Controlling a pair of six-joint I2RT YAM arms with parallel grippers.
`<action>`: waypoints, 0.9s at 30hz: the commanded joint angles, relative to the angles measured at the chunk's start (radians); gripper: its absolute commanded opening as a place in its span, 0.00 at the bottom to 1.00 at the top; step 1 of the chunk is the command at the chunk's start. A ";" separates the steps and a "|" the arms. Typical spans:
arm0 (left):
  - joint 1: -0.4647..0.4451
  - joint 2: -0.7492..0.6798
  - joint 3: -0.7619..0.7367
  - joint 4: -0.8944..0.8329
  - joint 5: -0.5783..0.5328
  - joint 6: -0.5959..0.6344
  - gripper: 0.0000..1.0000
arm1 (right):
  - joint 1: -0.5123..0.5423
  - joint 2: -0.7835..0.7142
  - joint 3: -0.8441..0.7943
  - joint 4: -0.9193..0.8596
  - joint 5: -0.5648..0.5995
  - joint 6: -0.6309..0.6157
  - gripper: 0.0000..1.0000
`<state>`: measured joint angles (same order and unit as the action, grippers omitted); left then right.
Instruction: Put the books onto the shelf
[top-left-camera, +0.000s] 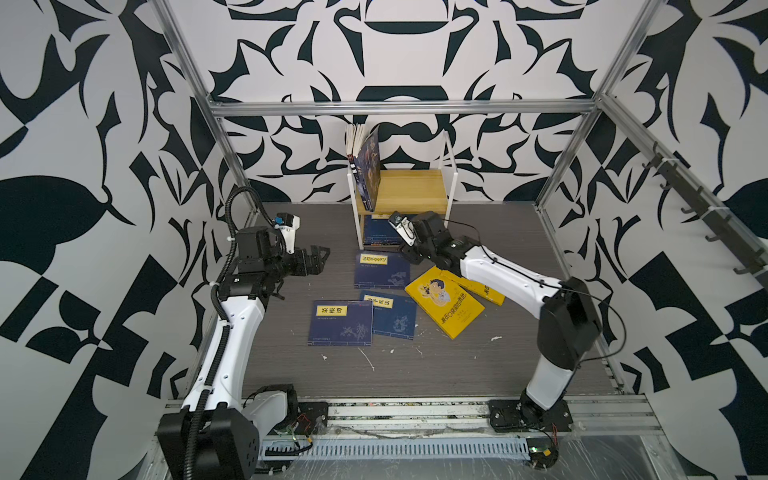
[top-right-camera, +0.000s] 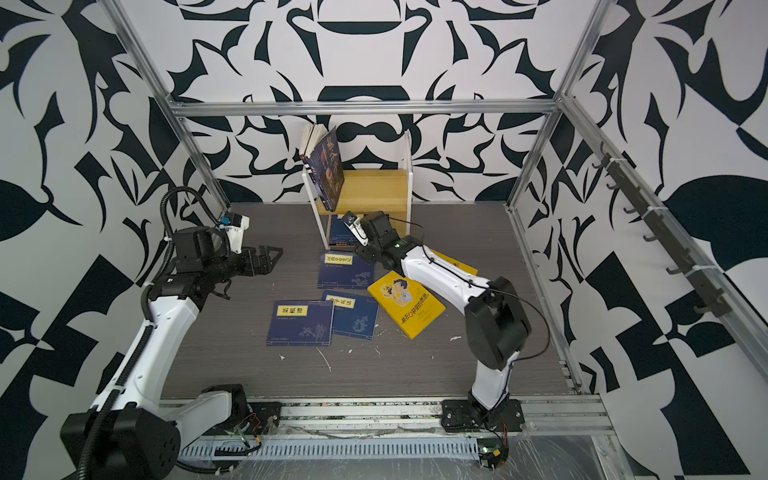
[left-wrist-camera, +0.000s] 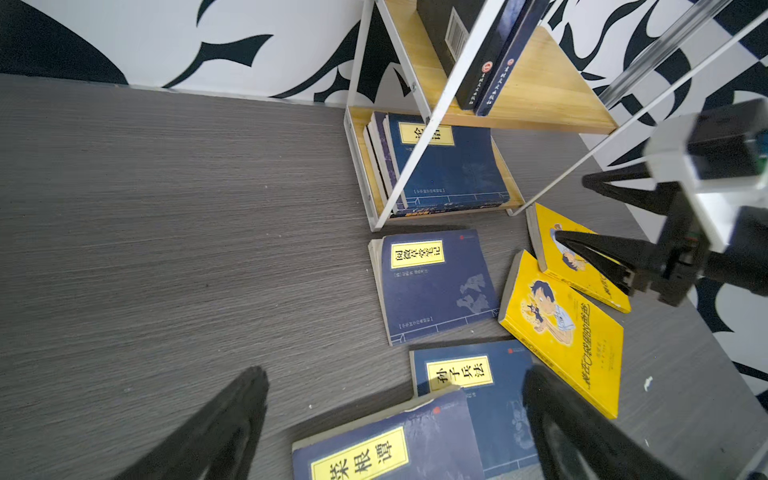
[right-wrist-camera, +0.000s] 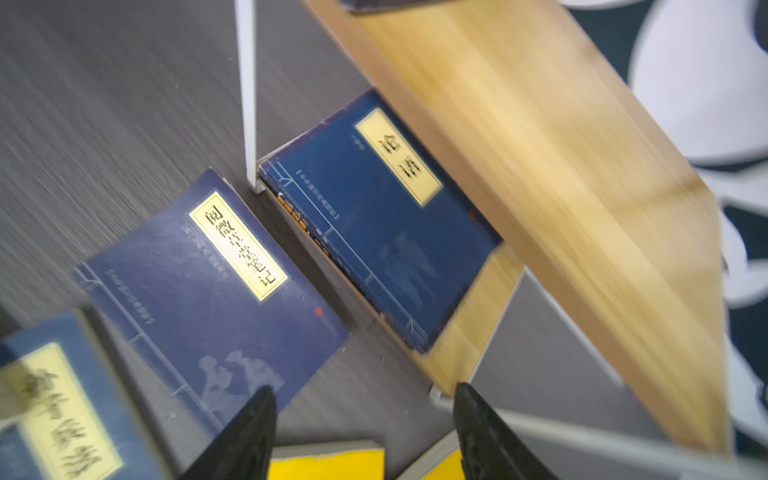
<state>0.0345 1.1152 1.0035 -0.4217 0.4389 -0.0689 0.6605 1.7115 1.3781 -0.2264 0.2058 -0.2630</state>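
Left wrist view gives the tally: the shelf (left-wrist-camera: 552, 83) is partly filled, with upright dark books (left-wrist-camera: 490, 62) leaned against the frame side on the upper board. On the lower board a flat stack is topped by a labelled navy book (left-wrist-camera: 449, 166). Five books are counted on the grey wood-grain table (top-left-camera: 457, 365). They are a navy book by the shelf (top-left-camera: 381, 270), a front navy book (top-left-camera: 340, 323) laid over the corner of a middle navy book (top-left-camera: 394, 313), a yellow cartoon book (top-left-camera: 444, 301), and a second yellow book (top-left-camera: 490, 293) partly hidden under the right arm. The task is judged about half done; the exact shelf count cannot be told. The right gripper (right-wrist-camera: 363, 388) is held low at the shelf front, jaws spread, nothing between them. The left gripper (top-left-camera: 321, 259) is held above bare table, well apart from the books, jaws spread wide and empty. The books are seen as thin flat paperbacks with matte covers and scuffed, slightly curled corners. The shelf boards are pale yellowish wood, set in a frame of thin white bars.
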 joint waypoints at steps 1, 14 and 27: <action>-0.006 0.015 -0.024 0.040 0.063 -0.076 1.00 | 0.001 -0.086 -0.101 0.012 0.051 0.220 0.72; -0.278 0.277 0.172 0.032 0.050 -0.237 1.00 | -0.214 -0.442 -0.460 -0.121 0.081 0.570 0.62; -0.531 0.644 0.281 0.271 -0.081 -0.662 1.00 | -0.570 -0.517 -0.554 -0.200 -0.152 0.574 0.55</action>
<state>-0.4763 1.7020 1.2709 -0.2382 0.4068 -0.5522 0.1551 1.2049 0.8429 -0.4217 0.1566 0.2893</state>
